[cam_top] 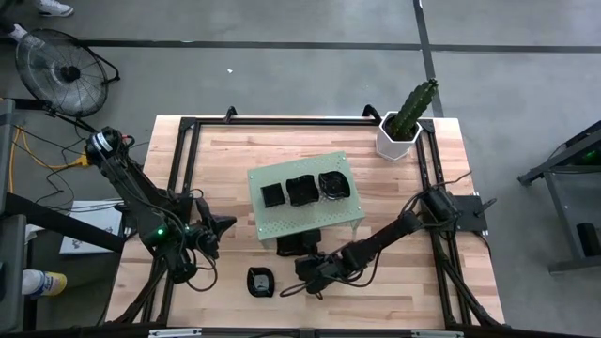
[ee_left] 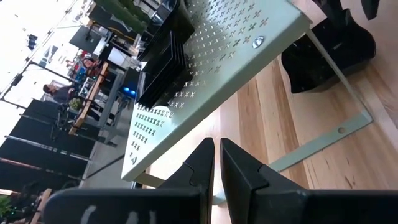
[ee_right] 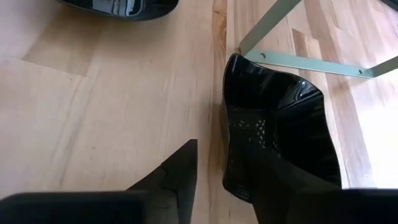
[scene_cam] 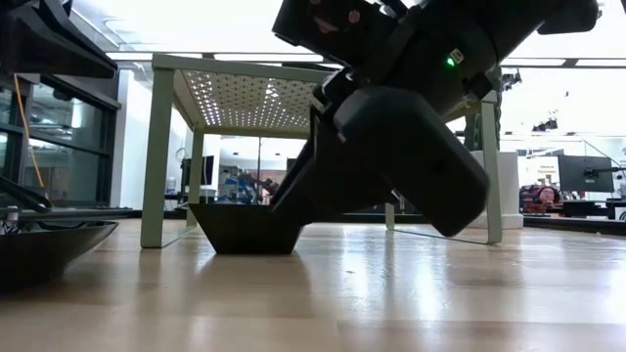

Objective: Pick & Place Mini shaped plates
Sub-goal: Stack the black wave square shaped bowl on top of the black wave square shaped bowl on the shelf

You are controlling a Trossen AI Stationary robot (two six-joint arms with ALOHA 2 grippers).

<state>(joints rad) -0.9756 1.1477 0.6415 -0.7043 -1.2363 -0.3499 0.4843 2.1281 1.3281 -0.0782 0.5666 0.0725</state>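
**Right gripper straddled a dish rim by the board**

Down low at the front of the surface (cam_top: 235, 160), the right gripper (cam_top: 312, 269) was on a square black dish (ee_right: 280, 124) that sat on the wood just beside the green board's (cam_top: 305, 230) front foot. The right wrist view showed it plainly: one finger (ee_right: 174, 174) outside the dish wall, the other inside the bowl, fingers spread either side of the rim, not clamped on it that I could see. In the low view the dish (scene_cam: 245, 230) stood flat on the surface with the gripper body leaning over it.

Up on the board sat three black dishes (cam_top: 302, 190) in a row. A rounder dish (cam_top: 260, 281) lay alone near the front edge, left of the right gripper.

The left gripper (cam_top: 218, 225) waited off the board's left side, above the surface, its fingers (ee_left: 239, 174) pressed together on nothing.

A white pot (cam_top: 398, 141) with a cactus stood at the far right corner
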